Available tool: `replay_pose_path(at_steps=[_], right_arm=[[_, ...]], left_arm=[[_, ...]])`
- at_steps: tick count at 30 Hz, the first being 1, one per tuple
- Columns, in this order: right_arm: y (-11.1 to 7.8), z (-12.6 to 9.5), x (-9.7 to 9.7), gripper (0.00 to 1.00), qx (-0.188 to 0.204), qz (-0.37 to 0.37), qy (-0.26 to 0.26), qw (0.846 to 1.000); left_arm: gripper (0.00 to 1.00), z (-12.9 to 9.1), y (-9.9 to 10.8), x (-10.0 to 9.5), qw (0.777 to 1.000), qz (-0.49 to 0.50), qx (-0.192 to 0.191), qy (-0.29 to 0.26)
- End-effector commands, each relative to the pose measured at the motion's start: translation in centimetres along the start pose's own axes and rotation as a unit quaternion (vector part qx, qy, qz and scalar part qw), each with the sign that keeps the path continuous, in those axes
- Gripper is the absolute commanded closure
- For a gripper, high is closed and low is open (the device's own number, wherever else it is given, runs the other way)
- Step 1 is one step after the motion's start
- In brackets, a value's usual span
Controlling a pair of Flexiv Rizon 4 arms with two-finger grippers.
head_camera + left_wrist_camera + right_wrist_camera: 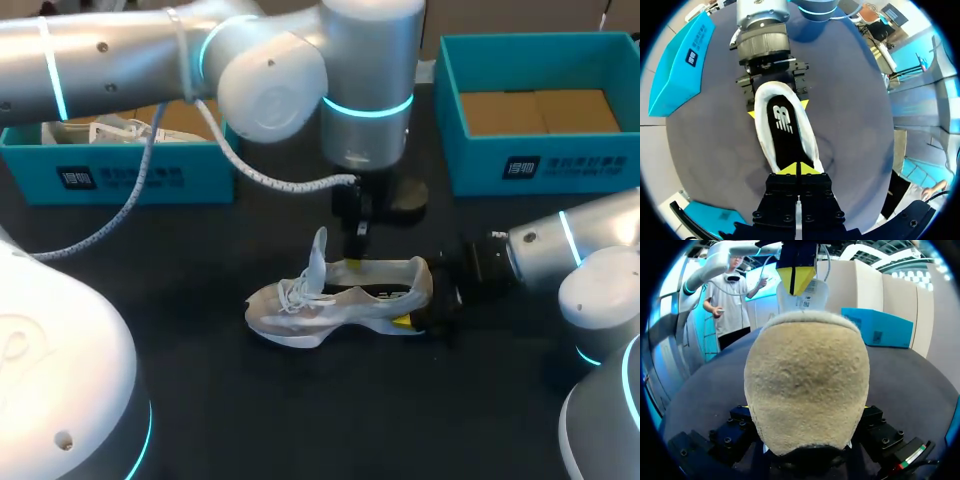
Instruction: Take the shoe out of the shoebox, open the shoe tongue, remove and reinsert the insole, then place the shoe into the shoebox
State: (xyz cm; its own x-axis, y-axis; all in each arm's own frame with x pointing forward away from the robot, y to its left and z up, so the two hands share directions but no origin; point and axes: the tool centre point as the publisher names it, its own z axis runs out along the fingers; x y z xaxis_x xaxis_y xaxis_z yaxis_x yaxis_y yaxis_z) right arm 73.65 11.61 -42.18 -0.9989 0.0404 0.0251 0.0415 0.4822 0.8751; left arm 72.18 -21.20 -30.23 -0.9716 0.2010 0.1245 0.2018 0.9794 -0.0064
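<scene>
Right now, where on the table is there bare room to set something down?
Bare tabletop lies in front of the shoe, and between the shoe and the left shoebox, under a hanging cable. The middle is crowded: left gripper over the shoe, right gripper clamped on its heel. The right shoebox is empty.

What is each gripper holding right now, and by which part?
Right gripper clamps the shoe at its heel; left gripper holds nothing.

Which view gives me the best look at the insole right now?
Left wrist view: it looks straight down into the shoe at the black insole. Head view shows only a dark sliver through the opening; in the right wrist view the heel hides it.
</scene>
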Motion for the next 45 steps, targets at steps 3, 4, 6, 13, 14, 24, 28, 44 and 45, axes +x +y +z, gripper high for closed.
replay_pose_path(at_steps=[3,4,6,13,14,24,28,44,45], right_arm=[[-0.2,0.2,-0.2,1.00,0.002,0.000,0.000,1.000],[-0.2,0.2,-0.2,1.00,0.002,0.000,0.000,1.000],[-0.2,0.2,-0.2,1.00,0.002,0.000,0.000,1.000],[-0.2,0.2,-0.2,1.00,0.002,0.000,0.000,1.000],[-0.2,0.2,-0.2,1.00,0.002,0.000,0.000,1.000],[-0.2,0.2,-0.2,1.00,0.002,0.000,0.000,1.000],[-0.2,0.2,-0.2,1.00,0.002,0.000,0.000,1.000],[-0.2,0.2,-0.2,1.00,0.002,0.000,0.000,1.000],[-0.2,0.2,-0.2,1.00,0.002,0.000,0.000,1.000]], left_arm=[[1.00,2.5,-1.1,0.1,1.000,-0.007,0.016,0.009],[1.00,2.6,-1.2,0.2,1.000,-0.009,0.023,0.009],[1.00,2.8,-1.3,0.4,0.999,-0.012,0.032,0.008],[1.00,3.9,-1.7,0.4,0.998,-0.020,0.057,-0.001],[1.00,4.1,-1.8,0.4,0.998,-0.021,0.058,-0.005],[1.00,5.9,-2.5,-0.1,0.996,-0.027,0.082,-0.003],[1.00,6.6,-2.8,-0.2,0.997,-0.021,0.076,0.006],[1.00,7.1,-2.9,-2.2,0.998,-0.008,0.063,0.010],[1.00,7.3,-3.0,-2.4,0.998,-0.006,0.062,0.015]])
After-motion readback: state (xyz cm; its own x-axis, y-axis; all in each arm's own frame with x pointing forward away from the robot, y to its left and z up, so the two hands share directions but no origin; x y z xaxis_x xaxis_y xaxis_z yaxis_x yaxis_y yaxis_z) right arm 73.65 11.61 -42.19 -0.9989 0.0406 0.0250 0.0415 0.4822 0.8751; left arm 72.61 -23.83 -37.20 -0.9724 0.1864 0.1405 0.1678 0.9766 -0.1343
